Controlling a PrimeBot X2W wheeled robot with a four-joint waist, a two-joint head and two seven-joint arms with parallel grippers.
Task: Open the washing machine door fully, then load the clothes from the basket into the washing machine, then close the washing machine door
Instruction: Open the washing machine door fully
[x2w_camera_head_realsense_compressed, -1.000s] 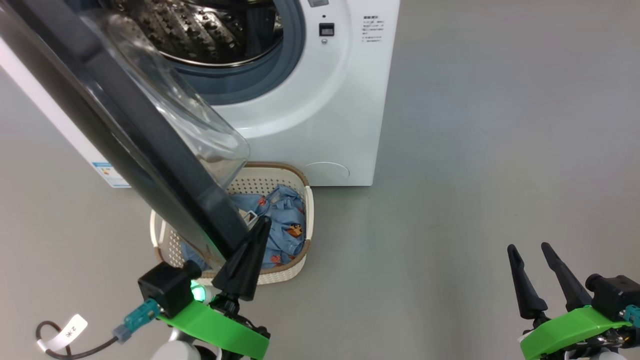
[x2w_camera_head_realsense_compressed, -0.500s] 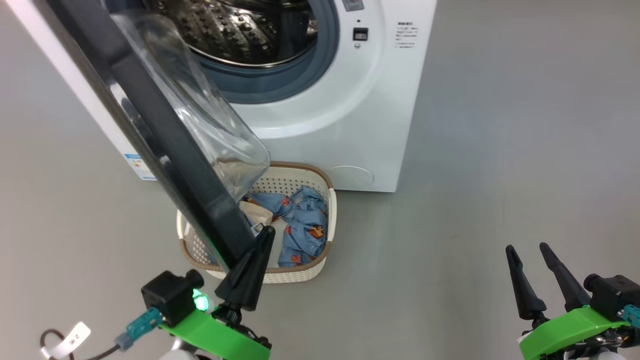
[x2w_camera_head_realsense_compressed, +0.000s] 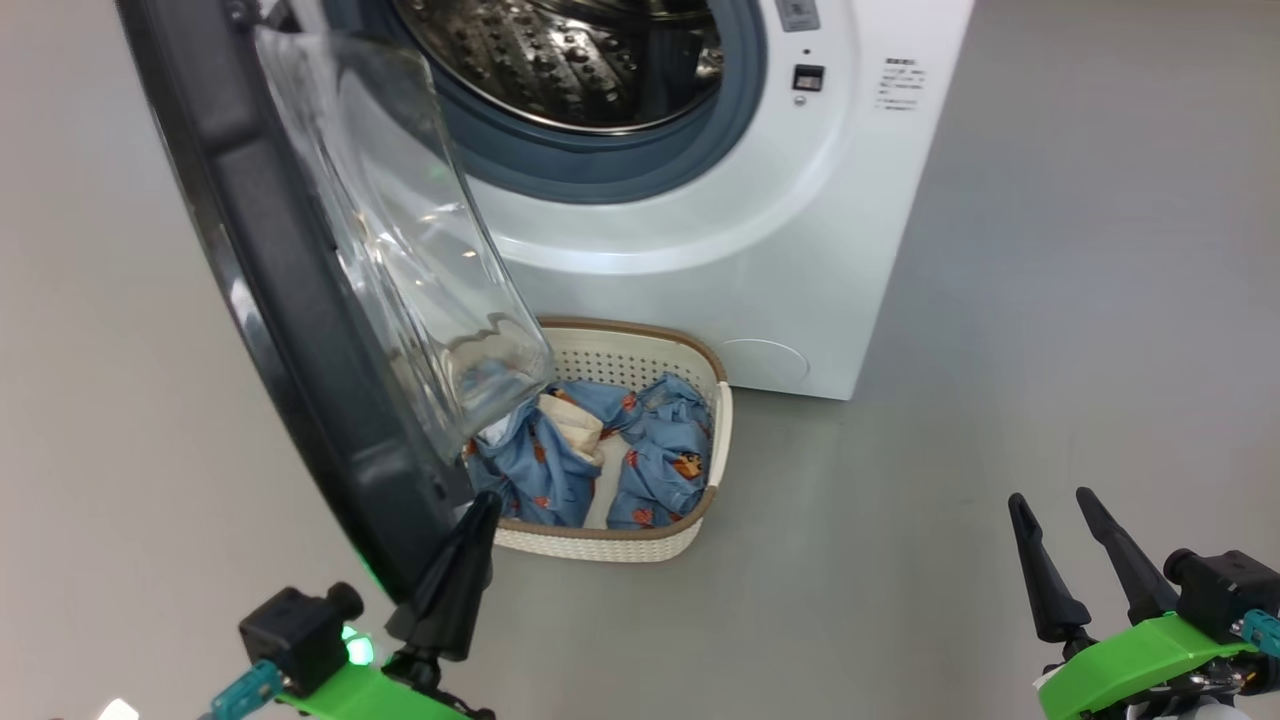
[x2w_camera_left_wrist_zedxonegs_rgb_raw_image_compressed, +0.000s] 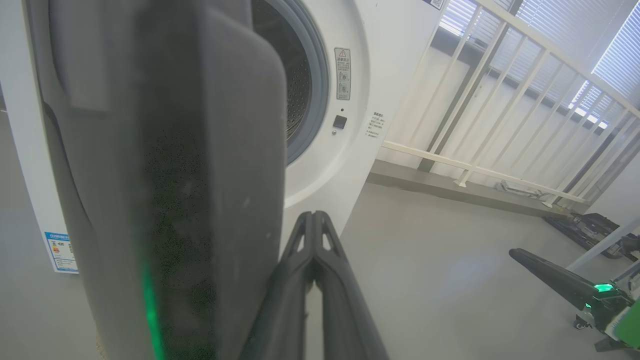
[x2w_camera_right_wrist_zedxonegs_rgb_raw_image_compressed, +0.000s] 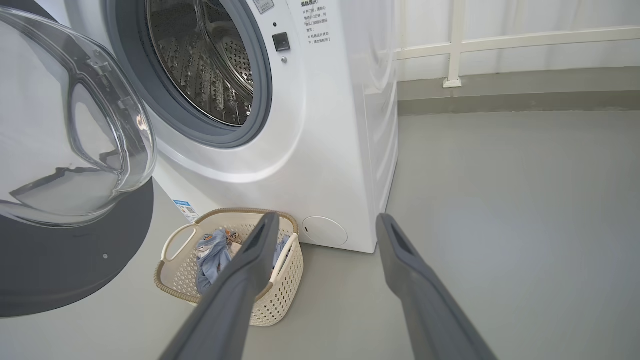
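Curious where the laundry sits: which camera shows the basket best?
Right wrist view: the whole basket shows, rim, handle and wall, one right gripper finger crossing it. The head view looks into it, but the door hides its left part. The left wrist view faces the door's edge.

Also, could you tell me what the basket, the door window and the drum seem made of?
The basket looks like matte cream moulded plastic: even punched holes, with a brown woven-look rim. The door window is clear and glossy, glass or possibly hard plastic: see-through, with highlights. The drum looks like polished metal, probably stainless steel: mirror-like reflections and perforations.
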